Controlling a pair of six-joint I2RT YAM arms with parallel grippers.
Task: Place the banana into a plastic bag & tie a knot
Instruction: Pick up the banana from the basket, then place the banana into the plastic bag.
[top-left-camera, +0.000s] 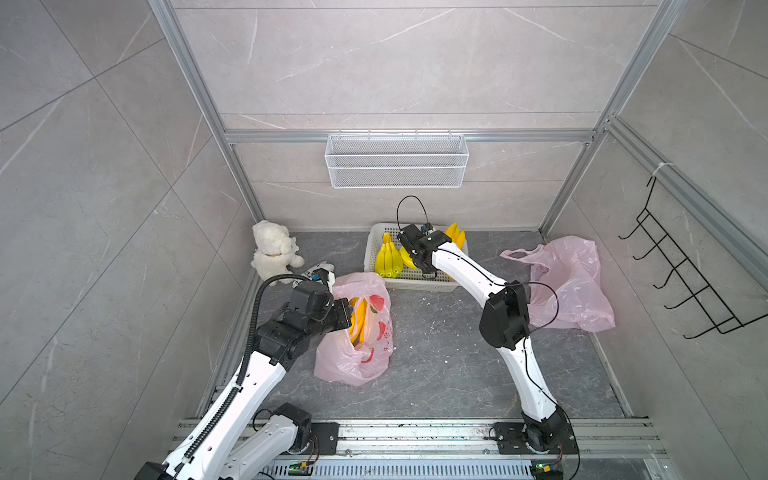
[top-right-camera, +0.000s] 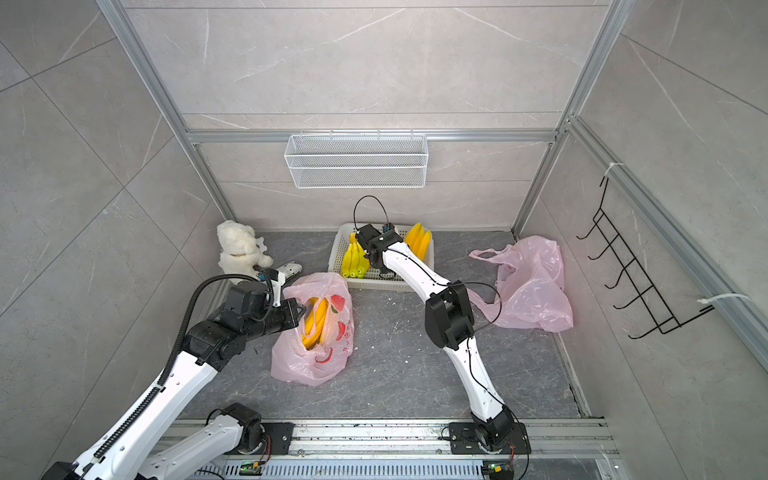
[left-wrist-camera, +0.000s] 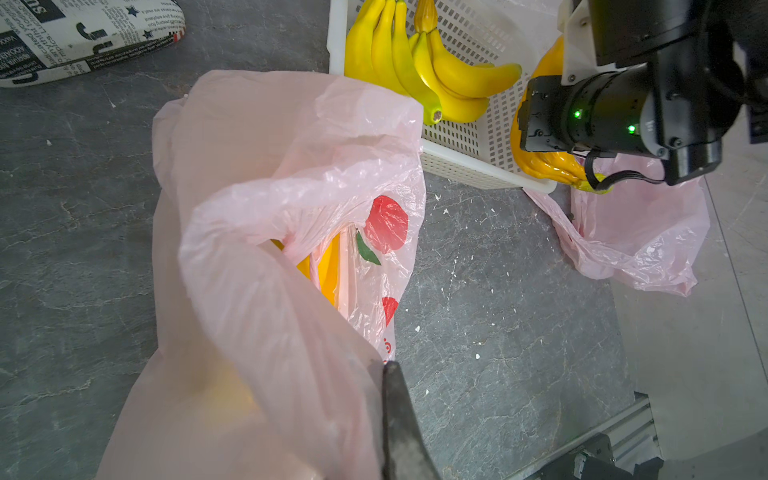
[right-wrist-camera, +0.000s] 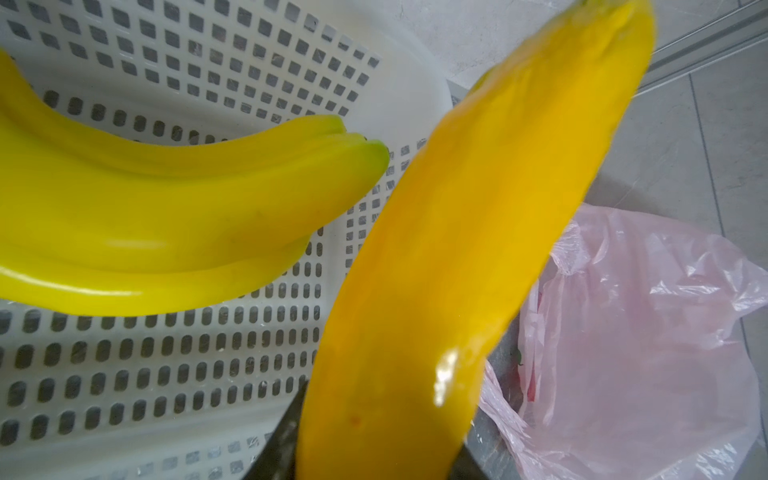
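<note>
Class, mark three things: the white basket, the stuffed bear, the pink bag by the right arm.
white basket (top-left-camera: 405, 285): in a top view, near wall.
stuffed bear (top-left-camera: 274, 262): in a top view, body.
pink bag by the right arm (top-left-camera: 575, 286): in a top view, crumpled middle.

white plush bear (top-left-camera: 274, 249) in back corner, newsprint pouch (left-wrist-camera: 83, 37) beside it, wire shelf (top-left-camera: 397, 170), black hook rack (top-left-camera: 685, 261)

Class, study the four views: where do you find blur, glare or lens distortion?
Right wrist view: the orange banana is soft-edged, with a white glare spot. Left wrist view: the pink bag is blurred at its near fold; the basket bananas are sharp. Both top views: the frame posts splay outward.
</note>
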